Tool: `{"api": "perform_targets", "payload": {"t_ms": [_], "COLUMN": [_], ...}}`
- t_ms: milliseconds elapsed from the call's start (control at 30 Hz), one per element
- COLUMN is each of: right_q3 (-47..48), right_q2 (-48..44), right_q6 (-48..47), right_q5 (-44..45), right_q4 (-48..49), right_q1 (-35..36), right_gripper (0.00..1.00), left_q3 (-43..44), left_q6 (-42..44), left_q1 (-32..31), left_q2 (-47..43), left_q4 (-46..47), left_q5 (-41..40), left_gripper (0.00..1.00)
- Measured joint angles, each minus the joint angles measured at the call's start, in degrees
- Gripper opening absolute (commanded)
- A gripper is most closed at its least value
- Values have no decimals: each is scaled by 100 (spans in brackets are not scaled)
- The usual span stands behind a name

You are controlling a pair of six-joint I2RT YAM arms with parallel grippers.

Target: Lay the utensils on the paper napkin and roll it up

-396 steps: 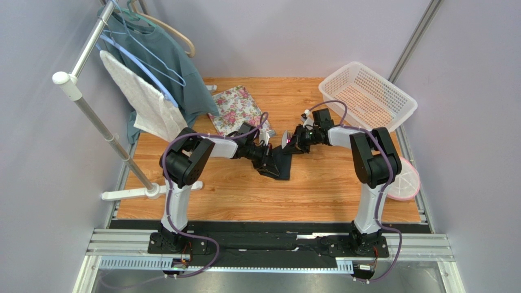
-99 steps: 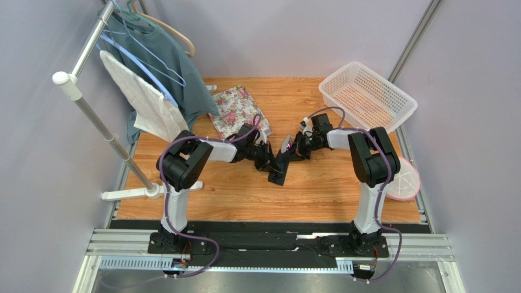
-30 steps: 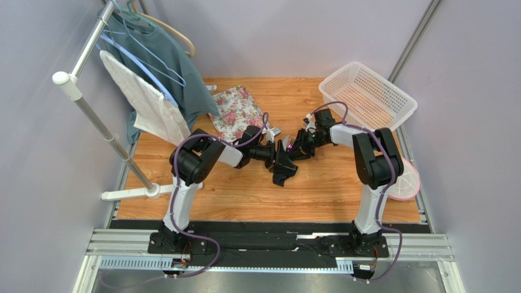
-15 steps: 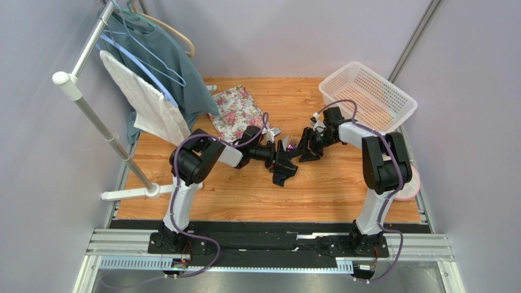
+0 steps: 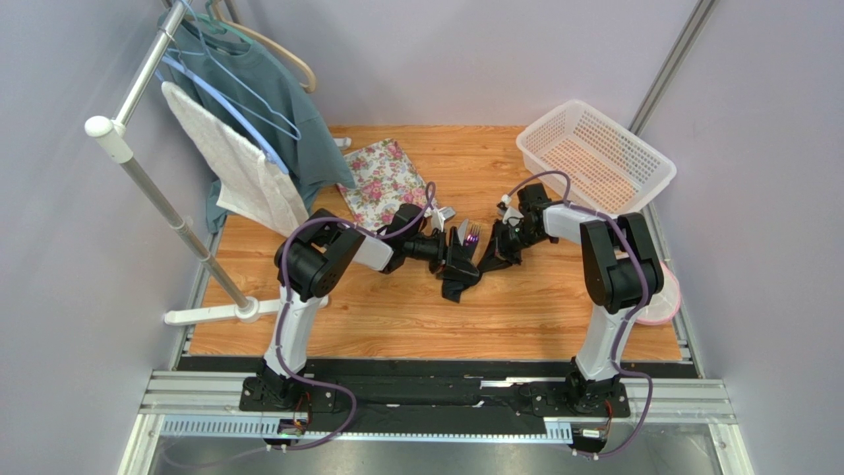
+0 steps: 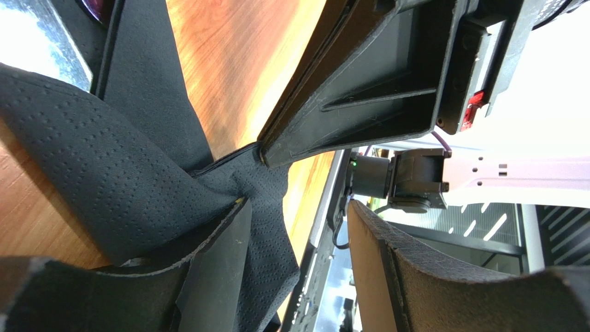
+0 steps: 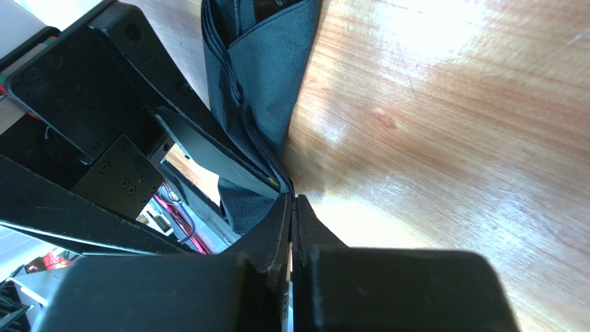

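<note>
The black paper napkin (image 5: 458, 275) lies crumpled and partly rolled mid-table, with the purple fork's tines (image 5: 474, 235) and the knife's pale end (image 5: 462, 234) poking out of its far side. My left gripper (image 5: 454, 259) reaches in from the left. In the left wrist view it (image 6: 298, 207) stands open, and the dotted napkin (image 6: 104, 173) drapes against one finger (image 6: 215, 277). My right gripper (image 5: 492, 257) comes from the right and is shut on a corner of the napkin (image 7: 266, 90). Its fingertips (image 7: 291, 199) are pressed together at the fold.
A pink-flowered cloth (image 5: 381, 178) lies at the back left of the wooden table (image 5: 515, 307). A white mesh basket (image 5: 594, 153) sits at the back right. A clothes rack (image 5: 149, 188) with a teal shirt and white towel stands at left. A pink-rimmed dish (image 5: 659, 295) is at the right edge.
My right gripper had opened and pulled away to the right; now it is back at the napkin's right corner and shut on it. The left arm has moved to the right and opened its gripper.
</note>
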Motion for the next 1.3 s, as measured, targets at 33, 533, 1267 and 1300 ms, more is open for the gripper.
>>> {"api": "perform_targets", "payload": {"t_ms": [33,533,1267,1300], "right_q3": [0,-138,-376,-378], "right_q2": [0,-2,-127,-131], "right_q6": [-17,-186,-210,-210], "right_q5": [0,302,358,361], "right_q4": [-2,0,92,96], "right_q1": [0,2,0,0], "right_gripper": [0,0,0,0], "left_q3": [0,-216,-715,-715], "left_q6": [0,-286,-92,-28], "left_q1": [0,35,44,44], "left_q2": [0,-13,-876,-879], "left_q4": [2,544,-2,-101], "left_q5": [2,20,68,68], "left_gripper": [64,65,24,22]}}
